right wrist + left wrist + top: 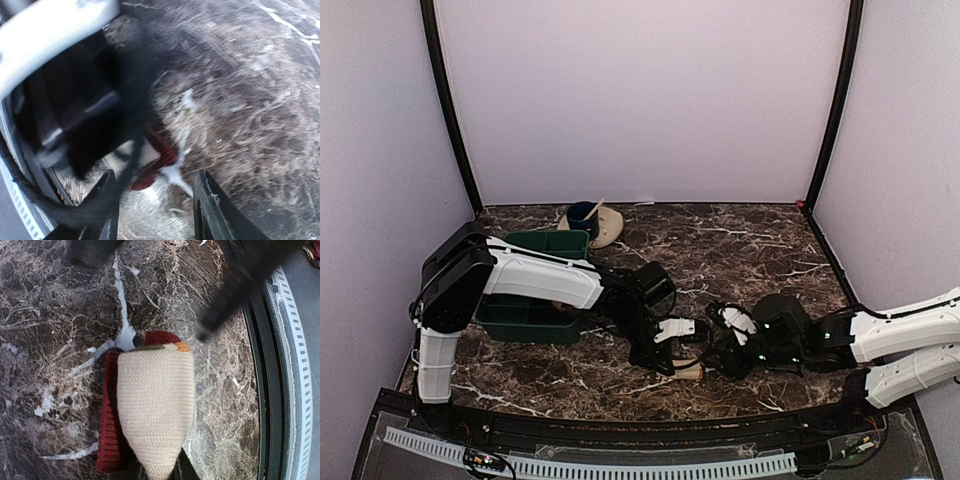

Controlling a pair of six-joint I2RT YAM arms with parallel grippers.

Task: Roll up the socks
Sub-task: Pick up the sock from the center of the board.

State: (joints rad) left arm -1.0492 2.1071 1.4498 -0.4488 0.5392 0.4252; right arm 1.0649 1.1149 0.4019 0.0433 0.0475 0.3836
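The socks [155, 400] lie on the dark marble table near its front edge, a tan body with a dark red cuff [107, 432] on its left and a red and olive patch at its far end. In the top view the socks [688, 372] show as a small tan piece between the two grippers. My left gripper [157, 474] is shut on the tan sock's narrow near end; it also shows in the top view [670, 352]. My right gripper [157, 200] is open just to the right, with the red part of the socks [162, 156] ahead of its fingers; in the top view [717, 352] it faces the left gripper.
A dark green bin [520, 325] stands behind the left arm. A beige saucer with a blue cup [590, 222] sits at the back. The table's front edge with a white ribbed rail [295, 390] lies close to the socks.
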